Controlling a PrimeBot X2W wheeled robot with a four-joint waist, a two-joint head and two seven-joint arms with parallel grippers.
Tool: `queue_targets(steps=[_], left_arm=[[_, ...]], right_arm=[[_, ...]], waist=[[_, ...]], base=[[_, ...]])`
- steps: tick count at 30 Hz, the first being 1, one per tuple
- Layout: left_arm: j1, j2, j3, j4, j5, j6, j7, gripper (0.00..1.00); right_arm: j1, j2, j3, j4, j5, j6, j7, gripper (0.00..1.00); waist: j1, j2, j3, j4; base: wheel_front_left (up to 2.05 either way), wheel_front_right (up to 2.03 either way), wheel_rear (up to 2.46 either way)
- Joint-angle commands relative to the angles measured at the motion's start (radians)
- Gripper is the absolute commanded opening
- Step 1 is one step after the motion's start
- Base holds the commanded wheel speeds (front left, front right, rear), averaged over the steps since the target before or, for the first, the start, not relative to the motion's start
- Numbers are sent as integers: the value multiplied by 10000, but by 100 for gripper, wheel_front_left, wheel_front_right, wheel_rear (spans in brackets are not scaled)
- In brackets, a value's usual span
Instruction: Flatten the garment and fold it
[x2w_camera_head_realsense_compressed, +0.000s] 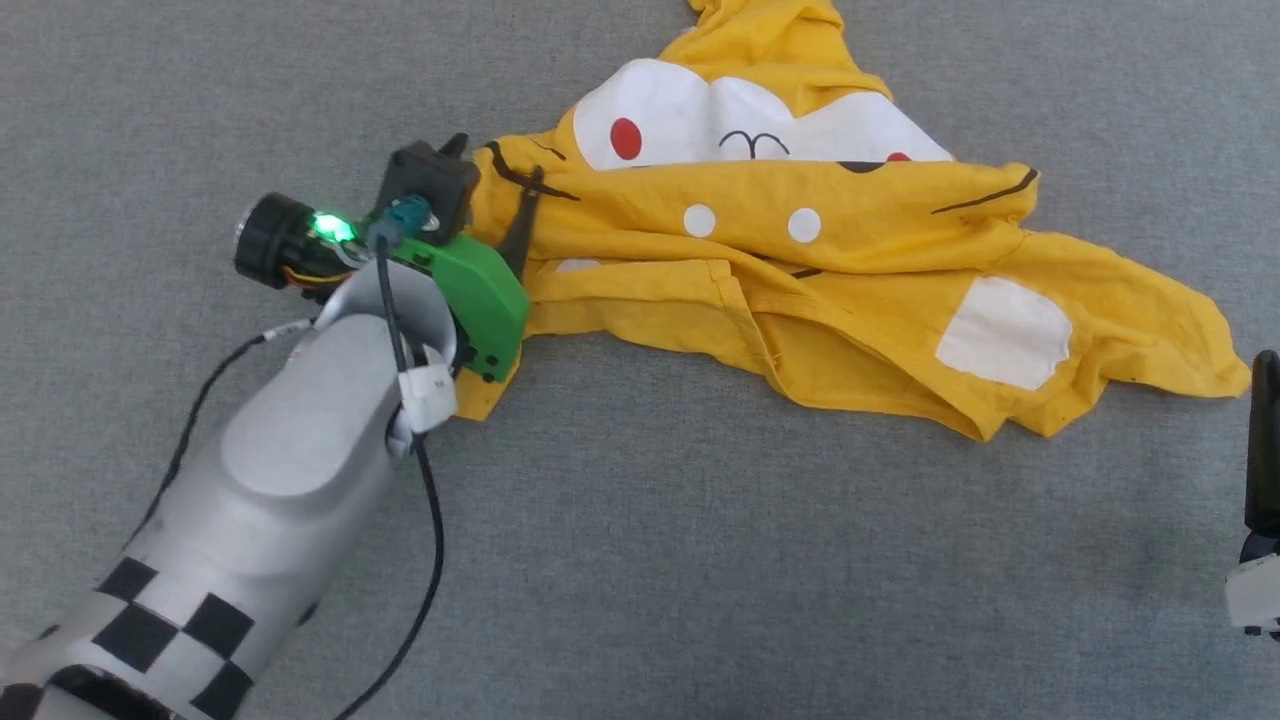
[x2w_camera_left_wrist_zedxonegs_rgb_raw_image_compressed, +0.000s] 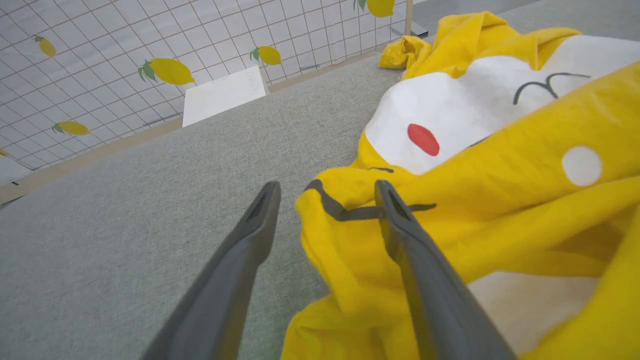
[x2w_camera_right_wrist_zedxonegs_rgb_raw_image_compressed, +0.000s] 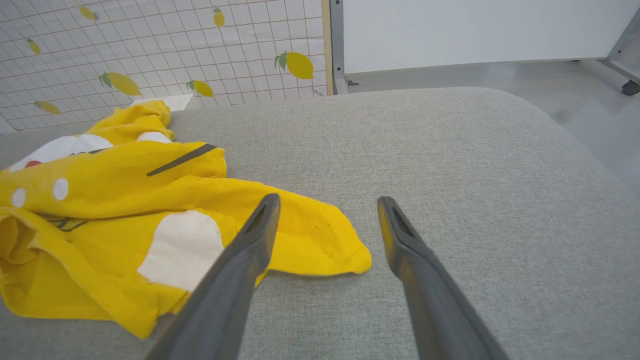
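The garment (x2w_camera_head_realsense_compressed: 760, 220) lies crumpled on the grey cloth surface (x2w_camera_head_realsense_compressed: 700, 560), its white face print with a red cheek dot facing up. My left gripper (x2w_camera_head_realsense_compressed: 490, 185) is at its left edge. In the left wrist view the left gripper (x2w_camera_left_wrist_zedxonegs_rgb_raw_image_compressed: 327, 187) is open, with a bunched fold of the garment (x2w_camera_left_wrist_zedxonegs_rgb_raw_image_compressed: 500, 200) lying between its fingers. My right gripper (x2w_camera_right_wrist_zedxonegs_rgb_raw_image_compressed: 328, 201) is open and well above the surface beside the right end of the garment (x2w_camera_right_wrist_zedxonegs_rgb_raw_image_compressed: 125, 200); a yellow corner shows in the gap between its fingers. One of its dark fingers (x2w_camera_head_realsense_compressed: 1265, 430) shows at the head view's right edge.
A lemon-print tiled backdrop (x2w_camera_left_wrist_zedxonegs_rgb_raw_image_compressed: 125, 50) and a white board (x2w_camera_left_wrist_zedxonegs_rgb_raw_image_compressed: 222, 95) stand behind the surface. The surface's rounded edge (x2w_camera_right_wrist_zedxonegs_rgb_raw_image_compressed: 575, 145) drops to the floor on the right, where a caster wheel (x2w_camera_right_wrist_zedxonegs_rgb_raw_image_compressed: 629, 88) stands. A black cable (x2w_camera_head_realsense_compressed: 430, 560) hangs from my left forearm.
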Motion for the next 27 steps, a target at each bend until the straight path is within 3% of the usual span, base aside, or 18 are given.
queue_targets(steps=[1,8,15,26,27], left_arm=[[98,-58,10,104,-68,-29,-271,100],[336,129,-301,-795,227,-330,-1072,100],[692,980,-1375,-2328,560,-1161,282,100],[530,906,-1968,-1923,369,-1888,1127,100],[536,886,-1943,-1924,334,-1877,1083,84]], right_arm=[[-166,-1,1,2,-90,-15,15,100],[26,-1,-101,66,-104,-15,69,100],[126,-1,-20,-60,-74,-15,169,100],[-38,-1,25,-169,-64,-15,185,100],[-36,-1,10,-158,-59,-15,177,100]], waist=[[0,0,-75,86],[0,0,-565,384],[0,0,-604,411],[0,0,-162,101],[0,0,-167,106]], base=[[0,0,0],[0,0,0],[0,0,0],[0,0,0],[0,0,0]])
